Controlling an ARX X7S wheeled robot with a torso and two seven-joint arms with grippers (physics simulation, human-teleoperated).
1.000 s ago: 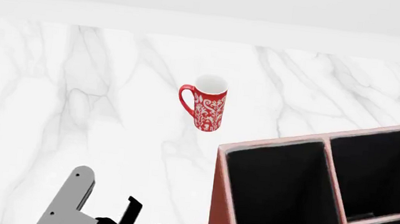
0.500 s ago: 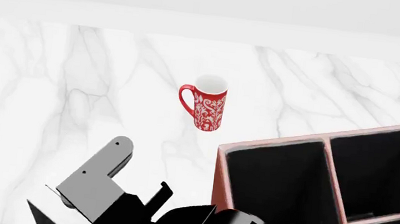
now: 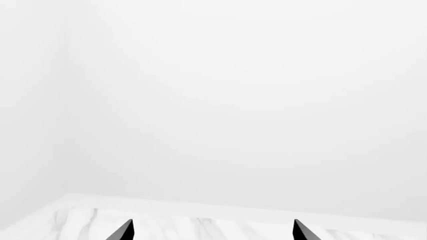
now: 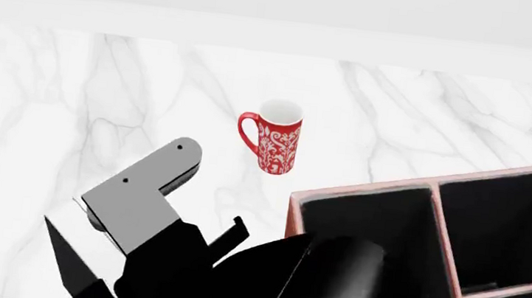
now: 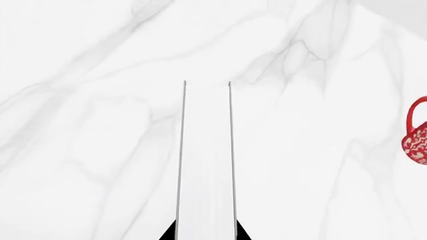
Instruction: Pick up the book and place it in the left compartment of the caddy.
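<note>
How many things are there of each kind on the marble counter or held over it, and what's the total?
Books: 1, the book, held in the right gripper.
Mugs: 1, the red mug.
Caddies: 1, the caddy.
Total: 3

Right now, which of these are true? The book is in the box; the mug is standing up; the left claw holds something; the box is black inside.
1. The book is in the caddy. False: the right gripper holds the book above the marble table.
2. The red mug stands upright. True.
3. The left gripper holds something. False: it is open and empty.
4. The caddy is black inside. True.
</note>
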